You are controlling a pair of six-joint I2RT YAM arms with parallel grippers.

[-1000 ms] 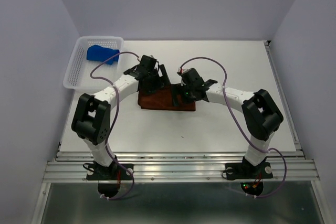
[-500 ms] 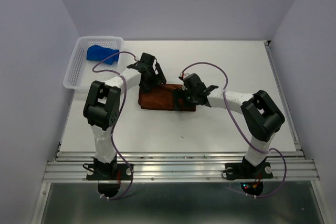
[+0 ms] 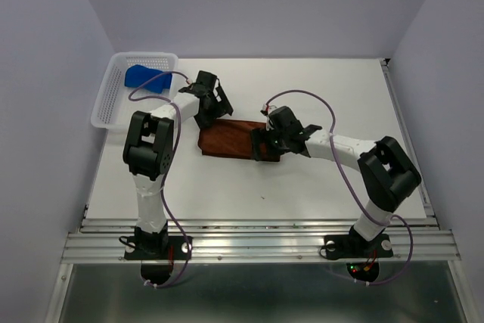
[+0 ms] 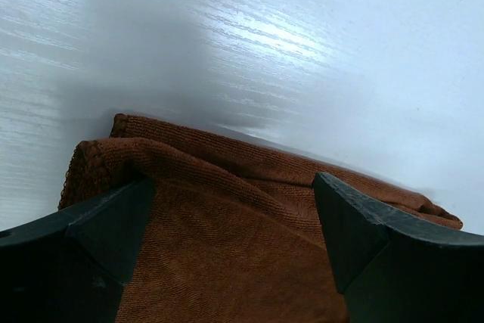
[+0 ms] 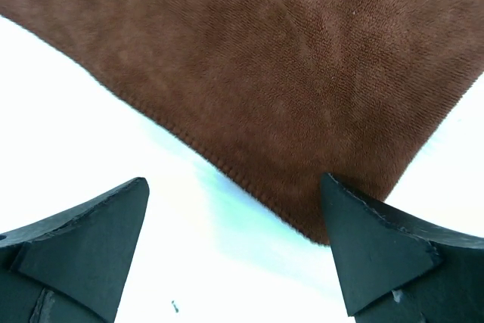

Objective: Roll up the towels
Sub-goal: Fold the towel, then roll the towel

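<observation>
The rust-brown towel (image 3: pixel 229 140) lies flat mid-table, its far edge bunched into a fold. My left gripper (image 3: pixel 206 113) stands open at the towel's back left end. In the left wrist view the towel (image 4: pixel 227 225) fills the gap between the left gripper's (image 4: pixel 233 187) spread fingers. My right gripper (image 3: pixel 262 147) is open at the front right corner. The right wrist view shows the towel's (image 5: pixel 287 58) corner by the right finger of that gripper (image 5: pixel 234 181), with bare table between the fingers. The blue towel (image 3: pixel 147 77) lies bunched in the basket.
A white perforated basket (image 3: pixel 110 104) sits at the table's back left corner, close to the left arm's elbow. White walls enclose the table on three sides. A metal rail runs along the near edge by the arm bases.
The left arm has lowered its gripper at the towel's back left end. The right gripper has stayed at the front right corner. More towel shows.
</observation>
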